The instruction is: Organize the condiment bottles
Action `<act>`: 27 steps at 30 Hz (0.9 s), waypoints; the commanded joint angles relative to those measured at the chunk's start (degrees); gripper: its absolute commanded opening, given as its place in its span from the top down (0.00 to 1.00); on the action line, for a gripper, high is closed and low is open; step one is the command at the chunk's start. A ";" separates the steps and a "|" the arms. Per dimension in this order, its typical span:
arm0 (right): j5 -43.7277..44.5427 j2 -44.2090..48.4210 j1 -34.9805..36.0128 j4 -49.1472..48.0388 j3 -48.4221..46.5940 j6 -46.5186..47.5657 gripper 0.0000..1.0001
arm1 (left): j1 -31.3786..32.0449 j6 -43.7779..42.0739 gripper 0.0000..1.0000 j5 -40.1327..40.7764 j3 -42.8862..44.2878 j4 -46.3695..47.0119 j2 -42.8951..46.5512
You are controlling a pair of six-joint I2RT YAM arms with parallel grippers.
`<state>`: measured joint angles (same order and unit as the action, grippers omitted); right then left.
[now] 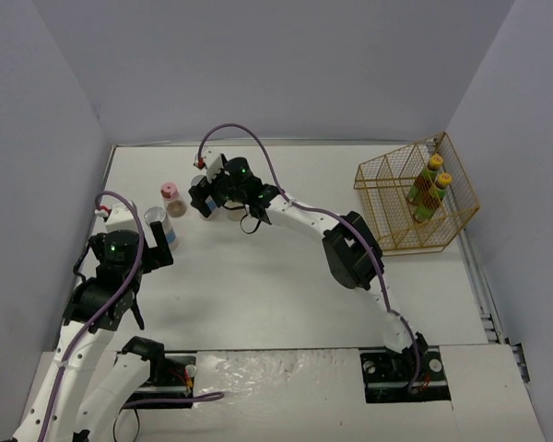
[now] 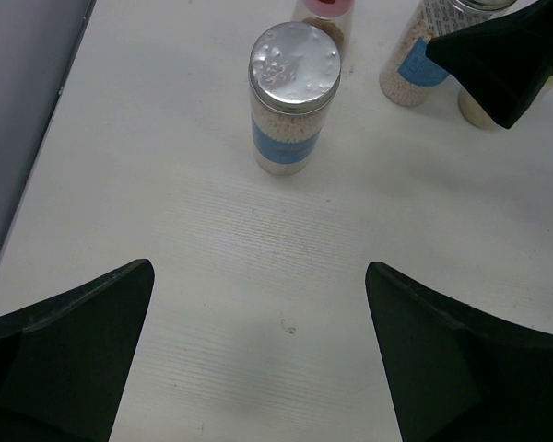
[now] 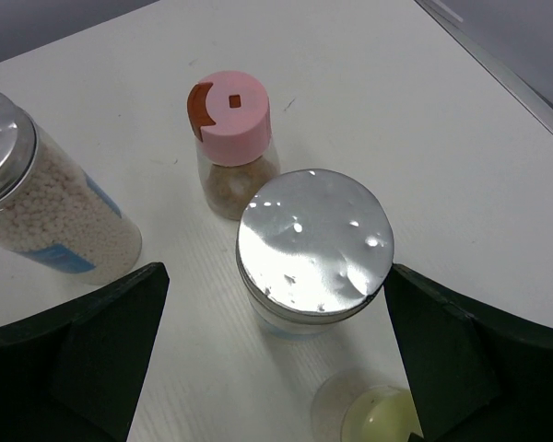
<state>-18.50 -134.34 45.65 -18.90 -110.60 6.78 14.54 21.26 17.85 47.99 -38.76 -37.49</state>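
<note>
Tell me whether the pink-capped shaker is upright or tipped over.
Upright: the pink-capped shaker stands on its base, cap on top.

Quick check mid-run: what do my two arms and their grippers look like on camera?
The left arm and right arm have white links, black joints, a purple cable looping off the wrist and a green light there. The left gripper and right gripper each have two broad, dark, wedge-shaped fingers.
</note>
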 commanded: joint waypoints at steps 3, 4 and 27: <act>0.52 -1.14 0.23 -9.26 -4.52 -0.23 0.06 | -0.39 0.10 0.03 0.52 0.62 2.38 -0.59; 0.60 -1.47 0.23 -9.83 -4.68 -0.53 0.09 | -0.39 0.14 0.03 0.42 0.65 2.38 -0.64; 9.55 23.14 1.90 -12.00 6.95 -0.85 1.00 | -0.39 0.16 0.03 -0.84 0.70 2.44 0.01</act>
<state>-13.90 -128.24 46.65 -21.99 -103.68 6.11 14.50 21.26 17.37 47.99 -38.76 -37.47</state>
